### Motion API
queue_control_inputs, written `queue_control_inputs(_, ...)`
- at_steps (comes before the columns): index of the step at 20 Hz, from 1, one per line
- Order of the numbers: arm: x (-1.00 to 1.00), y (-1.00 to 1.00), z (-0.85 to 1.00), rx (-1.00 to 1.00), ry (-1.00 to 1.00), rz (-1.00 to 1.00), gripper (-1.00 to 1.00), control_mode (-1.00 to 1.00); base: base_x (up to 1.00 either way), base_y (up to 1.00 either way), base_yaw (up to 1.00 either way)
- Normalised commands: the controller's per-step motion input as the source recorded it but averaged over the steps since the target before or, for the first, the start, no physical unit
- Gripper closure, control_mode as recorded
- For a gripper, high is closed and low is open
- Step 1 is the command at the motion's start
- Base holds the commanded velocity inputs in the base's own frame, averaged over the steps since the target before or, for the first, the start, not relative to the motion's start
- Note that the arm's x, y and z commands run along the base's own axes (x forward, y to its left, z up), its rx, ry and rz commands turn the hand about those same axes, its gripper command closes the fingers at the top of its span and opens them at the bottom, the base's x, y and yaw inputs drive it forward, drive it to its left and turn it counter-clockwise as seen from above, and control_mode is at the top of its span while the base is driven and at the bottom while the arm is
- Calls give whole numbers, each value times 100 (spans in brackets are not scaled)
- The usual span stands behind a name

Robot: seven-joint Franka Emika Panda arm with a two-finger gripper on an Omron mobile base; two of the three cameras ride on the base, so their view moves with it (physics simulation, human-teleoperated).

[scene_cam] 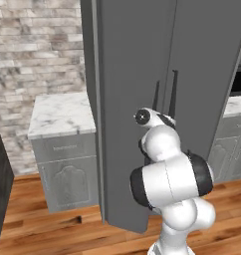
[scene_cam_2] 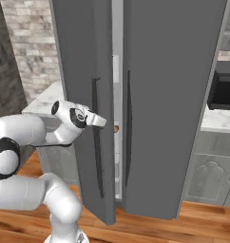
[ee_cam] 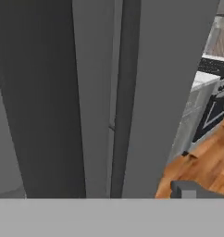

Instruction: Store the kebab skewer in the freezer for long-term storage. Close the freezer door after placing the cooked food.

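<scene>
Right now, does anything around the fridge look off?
The freezer door stands slightly ajar, leaving a narrow gap with white lining visible beside the other door. Nothing looks spilled or damaged.

One freezer (scene_cam_2: 174, 95) stands with two door panels and two black bar handles. One freezer door (scene_cam_2: 88, 118) is ajar. One microwave (scene_cam_2: 224, 88) shows.

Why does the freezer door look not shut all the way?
It is ajar. The freezer door swings out a little from the freezer, leaving a narrow gap with white lining showing. Its bottom corner sticks out over the floor.
</scene>
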Motion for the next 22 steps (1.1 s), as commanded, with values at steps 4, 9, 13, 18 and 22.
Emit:
queue_control_inputs(4,10,-58,1,14,2,30,-100,-100,0,0,0)
queue_control_inputs(9,18,-16,16,7,4,20,-100,-100,0,0,0)
queue_control_inputs(13,27,-1,47,0,1,17,-100,-100,0,0,0)
queue_control_inputs(18,29,0,78,0,6,11,-100,-100,0,0,0)
queue_control_inputs(22,49,0,85,1,16,5,-100,-100,0,0,0)
